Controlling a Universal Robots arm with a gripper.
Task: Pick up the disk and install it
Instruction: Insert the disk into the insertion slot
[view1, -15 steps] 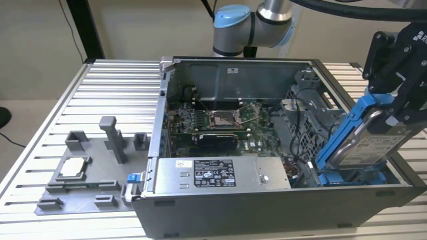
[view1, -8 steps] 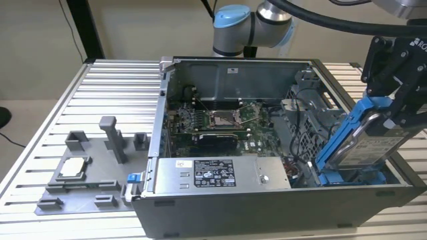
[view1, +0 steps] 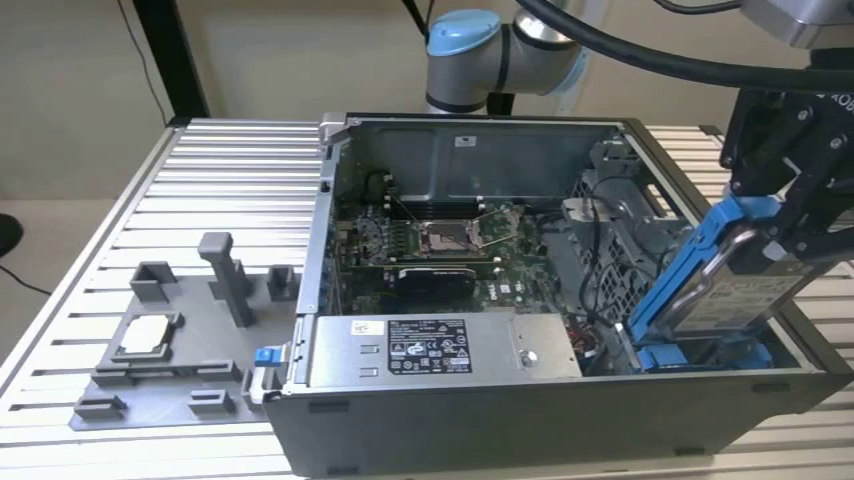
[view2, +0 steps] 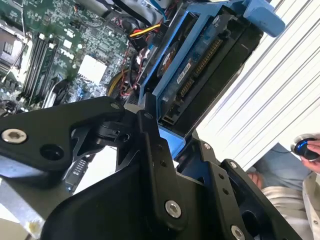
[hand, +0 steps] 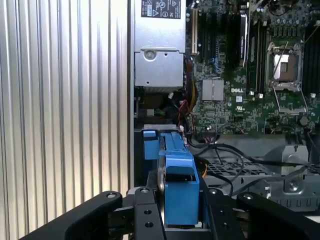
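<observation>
1. Clamped shut on the disk (view1: 731, 295) with the gripper (view1: 778, 245), black fingers (hand: 145, 215) pressing its blue frame from both sides.
2. Held on edge and tilted, in the corner of the open computer case (view1: 534, 425) at the exterior view's right.
3. Lower end already down inside the case, near a blue bay part (view1: 701, 357); cannot tell if touching.
4. Beside it in the case: the motherboard (view1: 441, 240) and a grey box with black label (view1: 427, 345).
5. Well apart, at the exterior view's left: a grey fixture (view1: 174, 385) on the table (view1: 200, 180).
</observation>
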